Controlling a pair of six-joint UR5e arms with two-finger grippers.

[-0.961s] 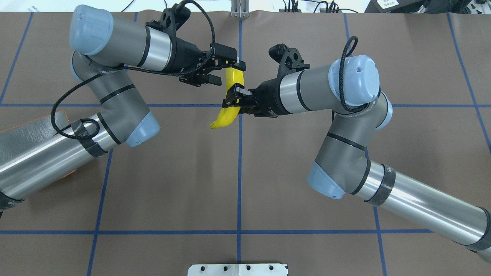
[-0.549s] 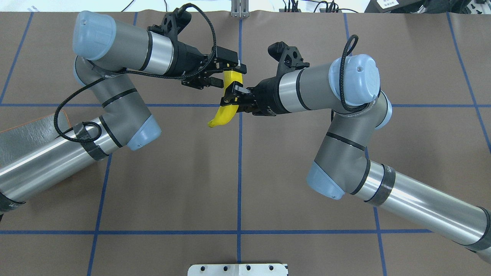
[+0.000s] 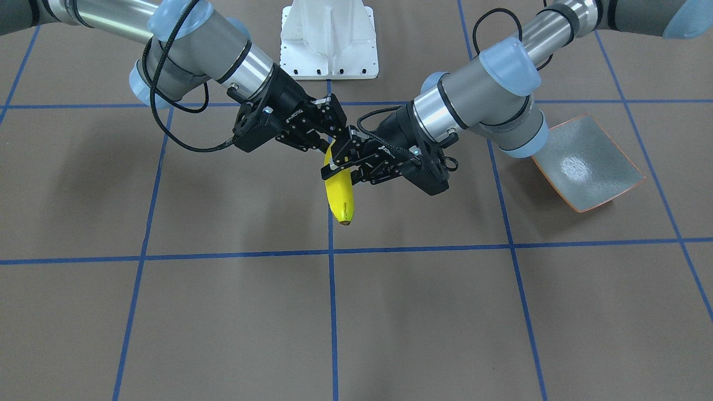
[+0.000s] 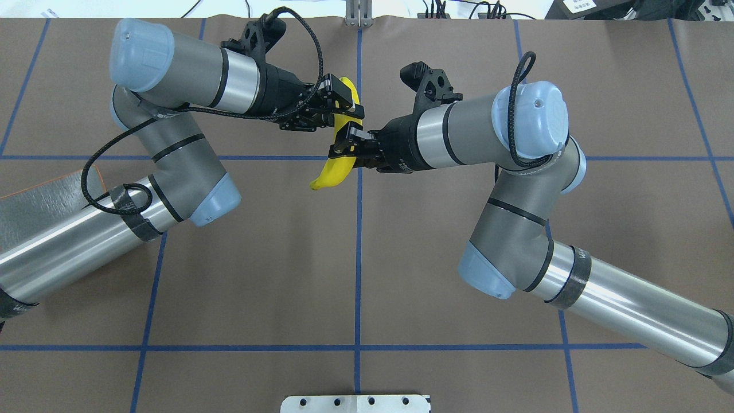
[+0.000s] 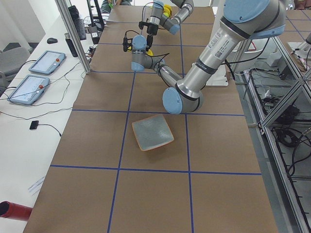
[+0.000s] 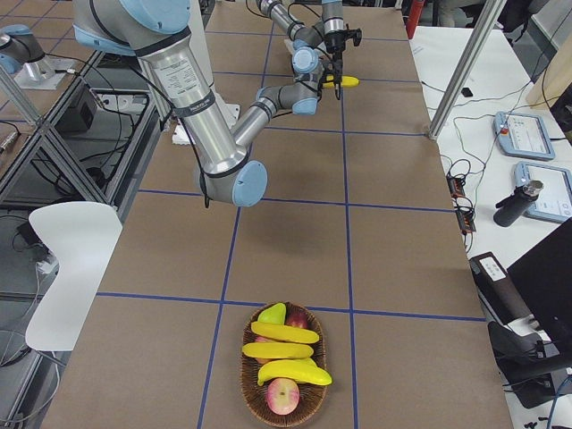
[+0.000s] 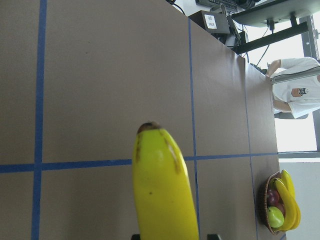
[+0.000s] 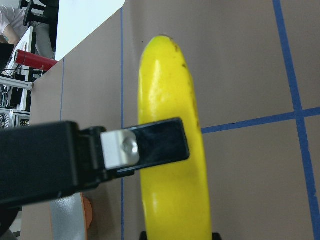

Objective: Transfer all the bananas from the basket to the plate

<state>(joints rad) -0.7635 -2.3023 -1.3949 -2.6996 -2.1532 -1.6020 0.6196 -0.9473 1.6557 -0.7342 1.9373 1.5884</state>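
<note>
- Closing now, the left fingers (image 8: 155, 142) draw in on the held banana (image 4: 332, 172) — a second ago they stood spread wide on either side of its far end, not touching it
- Already clamped, the right fingers (image 4: 344, 143) pinch the same fruit nearer its middle, on the robot's side of the left fingers
- Both grippers meet above the middle of the tabletop (image 4: 258, 258), brown with blue taped lines
- Between them the held banana hangs clear of the surface and lies roughly level
- Its dark-tipped far end points away from the robot, and its near end pokes out free below the right wrist in the overhead view
- On the robot's left the plate (image 3: 585, 167) lies flat on the tabletop, well apart from the held banana; in the overhead view the left arm (image 4: 86, 235) hides most of it
- At the tabletop's right end stands the basket (image 6: 248, 399), well apart from both arms — three other bananas (image 6: 284, 333) lie across it, resting on round reddish fruit (image 6: 282, 394), with a green fruit (image 6: 273, 314) at the rim nearest the arms
</note>
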